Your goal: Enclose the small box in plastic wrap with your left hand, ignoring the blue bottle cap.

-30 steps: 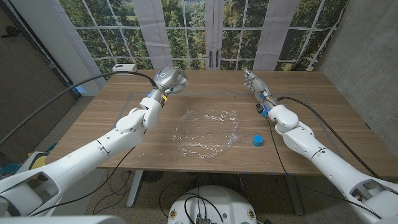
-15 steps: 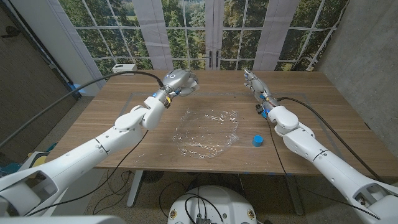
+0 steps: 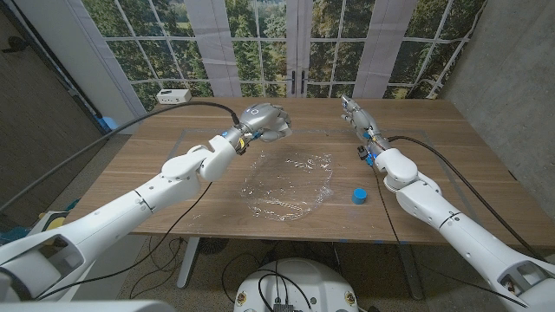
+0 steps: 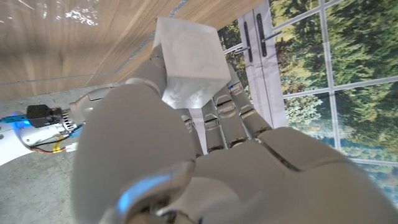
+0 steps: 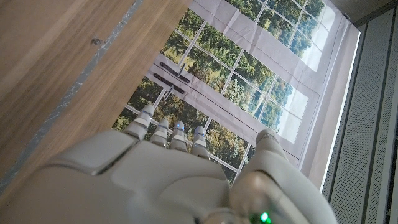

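Left hand (image 3: 264,120) hangs above the table (image 3: 136,182), over its far half and a little left of the middle, gripping the small box (image 4: 186,62). From the left wrist view the box is a pale, whitish cube pinched between the thumb on one side and the fingers (image 4: 233,118) on the other, with one flat face and its edges standing clear of the fingertips. From the head view the box itself is hard to make out inside the curled hand.

Near the middle of the table lies the plastic wrap (image 3: 288,184), a crumpled clear sheet spread on the wood, reaching from about the centre toward the near edge. The left hand is beyond the sheet's far left corner and does not touch it.

Over by the near right part of the table, just beside the right edge of the wrap but apart from it, sits the blue bottle cap (image 3: 359,197).

Along the far right part of the table the right hand (image 3: 355,113) reaches out with its fingers extended and close together, holding nothing. The right wrist view shows the palm side of that hand with its fingers (image 5: 165,130) straight, pointing toward the windows behind the table.
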Motion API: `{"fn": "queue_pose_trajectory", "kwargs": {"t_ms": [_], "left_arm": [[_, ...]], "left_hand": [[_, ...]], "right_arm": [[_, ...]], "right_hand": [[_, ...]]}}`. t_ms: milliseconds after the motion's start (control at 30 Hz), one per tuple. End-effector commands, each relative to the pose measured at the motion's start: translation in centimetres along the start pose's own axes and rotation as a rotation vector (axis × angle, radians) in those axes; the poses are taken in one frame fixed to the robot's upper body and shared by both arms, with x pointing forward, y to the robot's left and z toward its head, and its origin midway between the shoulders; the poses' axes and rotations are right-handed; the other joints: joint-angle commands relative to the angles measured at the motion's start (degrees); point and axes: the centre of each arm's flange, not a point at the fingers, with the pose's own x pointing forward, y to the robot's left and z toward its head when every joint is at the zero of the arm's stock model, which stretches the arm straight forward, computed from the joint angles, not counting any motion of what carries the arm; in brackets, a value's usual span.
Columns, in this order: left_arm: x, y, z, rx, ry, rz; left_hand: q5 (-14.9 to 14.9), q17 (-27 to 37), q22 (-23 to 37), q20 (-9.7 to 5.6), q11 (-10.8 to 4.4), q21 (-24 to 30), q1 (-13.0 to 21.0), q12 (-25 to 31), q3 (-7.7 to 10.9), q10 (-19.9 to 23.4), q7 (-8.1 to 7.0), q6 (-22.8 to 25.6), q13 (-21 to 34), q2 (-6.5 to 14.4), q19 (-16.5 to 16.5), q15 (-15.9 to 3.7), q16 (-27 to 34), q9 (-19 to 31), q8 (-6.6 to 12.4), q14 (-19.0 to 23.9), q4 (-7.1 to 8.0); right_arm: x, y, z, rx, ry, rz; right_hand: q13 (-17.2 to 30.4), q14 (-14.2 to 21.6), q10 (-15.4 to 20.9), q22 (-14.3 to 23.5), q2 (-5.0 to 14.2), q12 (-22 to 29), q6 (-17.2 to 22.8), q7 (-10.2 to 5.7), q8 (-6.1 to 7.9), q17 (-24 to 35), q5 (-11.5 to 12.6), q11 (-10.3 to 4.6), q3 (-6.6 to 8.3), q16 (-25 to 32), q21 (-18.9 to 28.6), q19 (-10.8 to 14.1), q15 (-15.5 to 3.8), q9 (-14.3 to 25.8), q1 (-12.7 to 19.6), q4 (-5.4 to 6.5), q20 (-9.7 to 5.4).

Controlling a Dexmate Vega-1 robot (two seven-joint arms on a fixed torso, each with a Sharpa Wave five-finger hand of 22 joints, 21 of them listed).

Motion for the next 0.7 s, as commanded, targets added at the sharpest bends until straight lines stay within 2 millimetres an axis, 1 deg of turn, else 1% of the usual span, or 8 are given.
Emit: {"fn": "queue_pose_trajectory", "kwargs": {"t_ms": [33, 167, 200, 267, 333, 700], "left_arm": [[0.6, -1.0, 2.2, -0.036, -0.112, -0.081], [0.7, -1.5, 2.6, -0.083, -0.131, -0.104], [0.7, -1.6, 2.7, -0.084, -0.140, -0.113], [0.7, -1.8, 3.1, -0.067, -0.149, -0.116], [0.7, -2.2, 3.3, -0.106, -0.156, -0.140], [0.4, -2.7, 4.4, -0.125, -0.193, -0.186]], "left_hand": [[0.36, 2.86, 0.00, 0.10, -12.28, 0.40, 3.83, 6.81, 1.76, 12.49, 1.04, 3.13, 12.54, 5.27, -0.21, -15.66, -0.20, 0.12, 0.17, 10.27, 1.44], [0.37, 2.90, -0.13, 0.06, -12.50, 0.49, 3.81, 6.71, 1.76, 12.67, 1.07, 3.22, 12.50, 5.22, -0.22, -15.68, -0.33, 0.04, 0.16, 10.35, 1.38], [0.37, 2.93, -0.19, 0.08, -12.23, 0.53, 3.81, 6.64, 1.76, 12.83, 0.98, 3.23, 12.42, 5.22, -0.26, -15.68, -0.39, 0.02, 0.15, 10.38, 1.36], [0.37, 2.96, -0.25, 0.09, -12.33, 0.56, 3.81, 6.52, 1.76, 12.80, 1.00, 3.41, 12.40, 5.20, -0.35, -15.66, -0.46, -0.03, 0.19, 10.41, 1.33], [0.38, 2.98, -0.31, 0.11, -12.37, 0.59, 3.79, 6.47, 1.76, 12.79, 1.04, 3.40, 12.46, 5.22, -0.40, -15.66, -0.52, -0.07, 0.17, 10.43, 1.33], [0.38, 3.15, -0.58, 0.15, -12.32, 0.85, 3.75, 6.11, 1.75, 12.91, 1.11, 3.45, 12.64, 5.18, -0.52, -15.66, -0.88, -0.27, 0.06, 10.62, 1.22]], "right_arm": [[-0.6, -0.1, 0.2, -0.004, -0.006, -0.012], [-0.8, -0.1, 0.2, 0.000, -0.007, -0.015], [-0.9, -0.1, 0.2, -0.001, -0.008, -0.014], [-1.0, -0.1, 0.2, -0.006, -0.004, -0.018], [-1.0, -0.1, 0.2, 0.000, -0.006, -0.020], [-1.6, 0.0, 0.2, -0.004, -0.010, -0.024]], "right_hand": [[0.25, 0.38, 0.33, 0.07, 0.26, -0.05, 0.30, -0.04, 0.37, 0.10, 0.07, -0.08, 0.21, 0.34, 0.22, 0.13, -0.05, 0.12, -0.31, -0.25, 0.11], [0.25, 0.37, 0.33, 0.07, 0.26, -0.07, 0.32, -0.06, 0.36, 0.10, 0.07, -0.06, 0.20, 0.33, 0.23, 0.16, -0.08, 0.12, -0.32, -0.27, 0.09], [0.25, 0.37, 0.34, 0.07, 0.26, -0.06, 0.31, -0.07, 0.35, 0.10, 0.07, -0.06, 0.20, 0.33, 0.22, 0.15, -0.10, 0.12, -0.32, -0.27, 0.11], [0.25, 0.37, 0.34, 0.07, 0.26, -0.07, 0.31, -0.08, 0.34, 0.10, 0.07, -0.06, 0.20, 0.32, 0.21, 0.13, -0.08, 0.12, -0.33, -0.28, 0.13], [0.25, 0.39, 0.35, 0.07, 0.26, -0.07, 0.32, -0.08, 0.34, 0.10, 0.07, -0.11, 0.20, 0.33, 0.19, 0.07, -0.06, 0.12, -0.33, -0.29, 0.16], [0.25, 0.38, 0.36, 0.06, 0.30, -0.11, 0.36, -0.09, 0.31, 0.10, 0.07, -0.10, 0.20, 0.30, 0.15, -0.01, -0.08, 0.12, -0.34, -0.33, 0.14]]}}
